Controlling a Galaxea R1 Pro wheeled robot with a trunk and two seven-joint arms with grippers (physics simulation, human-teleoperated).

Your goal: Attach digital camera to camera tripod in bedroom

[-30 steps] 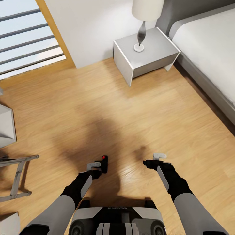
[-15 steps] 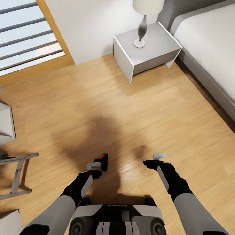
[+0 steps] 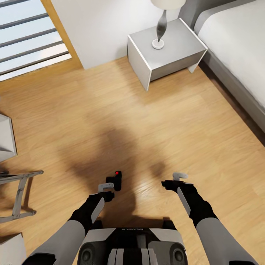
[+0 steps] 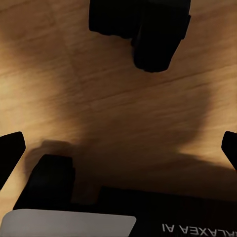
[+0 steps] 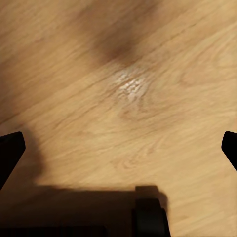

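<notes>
Torso lowering over the wood floor (image 3: 154, 121), arms held ready above the camera. Camera (image 3: 117, 179) at lower centre of the head view, small dark box with red button on top, sitting beyond the tip of the left gripper (image 3: 109, 186). Not held: it lies on the floor, and the jaws are open. In the left wrist view, dark finger (image 4: 11, 150) tips at both frame edges suggest a wide spread, with a dark boxy shape (image 4: 148, 29) at top centre, identity unclear. Right gripper (image 3: 177, 180) at lower right of centre, carrying nothing; right wrist view puts finger (image 5: 11, 148) tips far apart at the edges, so jaws wide.

Handling guess: camera rigid, light, likely smooth-sided and prone to twisting in a pinch; best taken across the flat body sides, clear of the button and underside mount.

Silver legs (image 3: 18, 195) at left edge, possibly the tripod, not confirmable. Nightstand (image 3: 173, 55) with lamp (image 3: 161, 25) at upper centre, bed (image 3: 235, 48) upper right.
</notes>
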